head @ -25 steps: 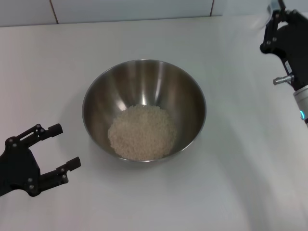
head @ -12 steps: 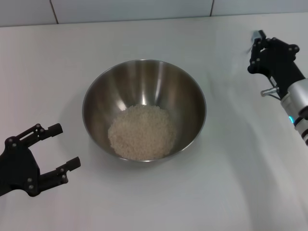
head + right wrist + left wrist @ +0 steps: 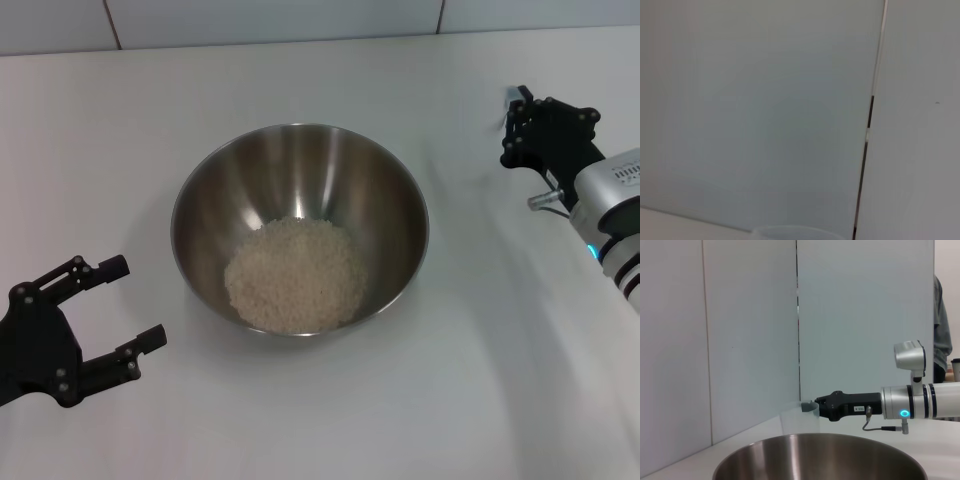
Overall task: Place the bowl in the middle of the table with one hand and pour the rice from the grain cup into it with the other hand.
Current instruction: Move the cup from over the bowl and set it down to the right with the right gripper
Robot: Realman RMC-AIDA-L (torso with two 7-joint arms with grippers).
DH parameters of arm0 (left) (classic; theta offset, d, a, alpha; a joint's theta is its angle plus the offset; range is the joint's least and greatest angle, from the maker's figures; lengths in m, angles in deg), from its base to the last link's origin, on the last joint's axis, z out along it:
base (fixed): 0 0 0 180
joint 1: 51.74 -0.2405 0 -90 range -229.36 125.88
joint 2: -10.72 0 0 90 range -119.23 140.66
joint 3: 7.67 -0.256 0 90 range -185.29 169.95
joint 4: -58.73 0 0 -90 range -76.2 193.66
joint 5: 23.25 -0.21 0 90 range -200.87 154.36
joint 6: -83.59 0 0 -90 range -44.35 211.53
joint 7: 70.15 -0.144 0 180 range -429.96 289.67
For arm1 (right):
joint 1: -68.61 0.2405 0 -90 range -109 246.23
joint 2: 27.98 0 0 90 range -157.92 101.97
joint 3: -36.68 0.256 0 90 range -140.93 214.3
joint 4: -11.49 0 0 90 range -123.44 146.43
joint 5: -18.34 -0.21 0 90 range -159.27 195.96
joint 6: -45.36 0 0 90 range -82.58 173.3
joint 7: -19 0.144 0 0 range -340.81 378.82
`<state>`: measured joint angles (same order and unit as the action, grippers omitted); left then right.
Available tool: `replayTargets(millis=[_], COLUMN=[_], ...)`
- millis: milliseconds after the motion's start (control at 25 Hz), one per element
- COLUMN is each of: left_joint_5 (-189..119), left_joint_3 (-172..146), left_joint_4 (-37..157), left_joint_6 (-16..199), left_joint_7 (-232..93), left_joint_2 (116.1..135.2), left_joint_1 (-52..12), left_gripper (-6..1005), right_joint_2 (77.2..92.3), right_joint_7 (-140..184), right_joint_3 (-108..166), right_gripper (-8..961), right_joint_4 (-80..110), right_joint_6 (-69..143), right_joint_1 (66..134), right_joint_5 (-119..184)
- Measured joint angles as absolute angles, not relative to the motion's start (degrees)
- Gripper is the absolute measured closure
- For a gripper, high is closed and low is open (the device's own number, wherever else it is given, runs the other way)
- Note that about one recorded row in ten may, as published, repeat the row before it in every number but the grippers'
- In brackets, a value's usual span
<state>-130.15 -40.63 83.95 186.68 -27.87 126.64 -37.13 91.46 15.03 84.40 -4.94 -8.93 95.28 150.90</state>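
Bowl (image 3: 299, 228): stainless steel, mid-table (image 3: 300, 420), upright, nothing obstructing it. Rice (image 3: 295, 274): pale heap in the bowl's bottom. Left gripper (image 3: 125, 315): beside the bowl at the near left, apart from it, fingers spread and empty. Right gripper (image 3: 512, 125): far right, well apart from the bowl. Grain cup (image 3: 800, 417): hardly discernible from the head camera; left wrist view shows it clear and upright beyond the bowl's rim, the right gripper's fingers closed on its upper edge. Right wrist view: cup rim only, against a grey wall panel (image 3: 765, 100).
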Motion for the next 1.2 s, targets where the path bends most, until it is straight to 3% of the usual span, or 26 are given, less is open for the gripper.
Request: replayTargets(millis=[1200], left_joint_5=[-130.2], left_joint_3=[-40.6], left_joint_4=[83.9], left_joint_6=[186.9], left_joint_7=[-27.9], left_joint_2=[126.72], left_joint_1=[-37.2], left_gripper=[187], right_joint_2=[91.74], right_joint_7=[19.2], right_joint_3=[83.6], right_gripper=[890], right_joint_4=[-4.5], right_joint_6=[-5.9], right_joint_1=[94.8], right_joint_5=[151.5])
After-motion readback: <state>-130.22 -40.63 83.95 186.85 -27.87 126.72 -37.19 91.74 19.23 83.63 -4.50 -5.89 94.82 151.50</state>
